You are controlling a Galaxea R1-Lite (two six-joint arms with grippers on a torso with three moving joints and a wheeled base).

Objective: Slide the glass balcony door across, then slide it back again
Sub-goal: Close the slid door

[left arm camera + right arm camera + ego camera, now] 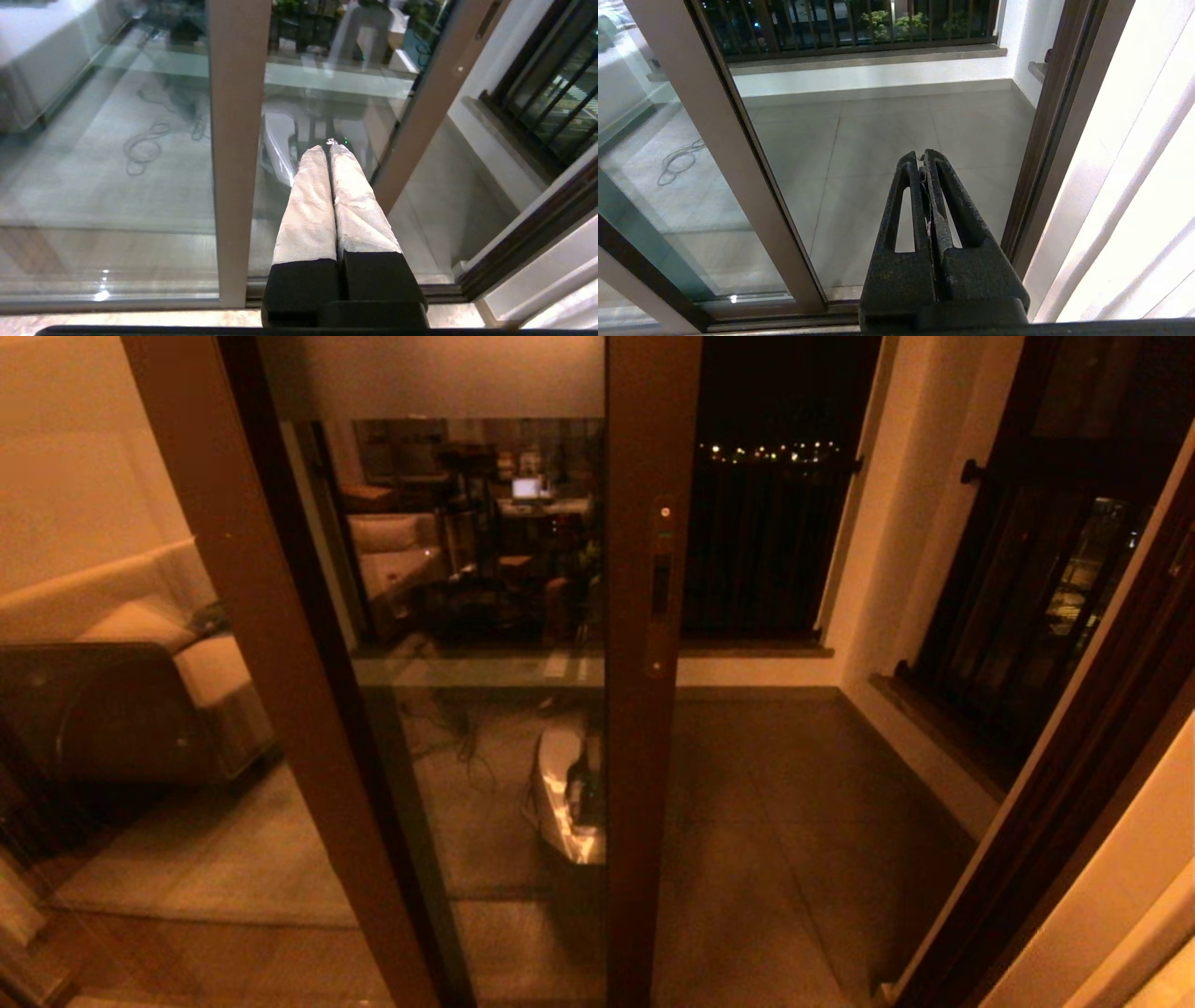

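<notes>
The glass balcony door (485, 616) stands partly slid across, its brown stile (652, 756) upright at mid view with a slim lock plate (661, 588). A frosted band (429, 378) runs along its top. Neither arm shows in the head view. In the left wrist view my left gripper (327, 147), with white-wrapped fingers, is shut and holds nothing; it points at the door's glass (299, 93), just beside the door's stile (420, 116). Whether the tips touch the glass I cannot tell. My right gripper (922, 156), black, is shut and empty, facing the open doorway beside the door's stile (714, 140).
A second brown-framed glass panel (280, 709) on the left shows a sofa (140, 653). Right of the stile lies the tiled balcony floor (775, 821), with dark barred windows (775, 541) behind. The dark door jamb (1055, 784) and a pale wall (1134, 186) bound the opening.
</notes>
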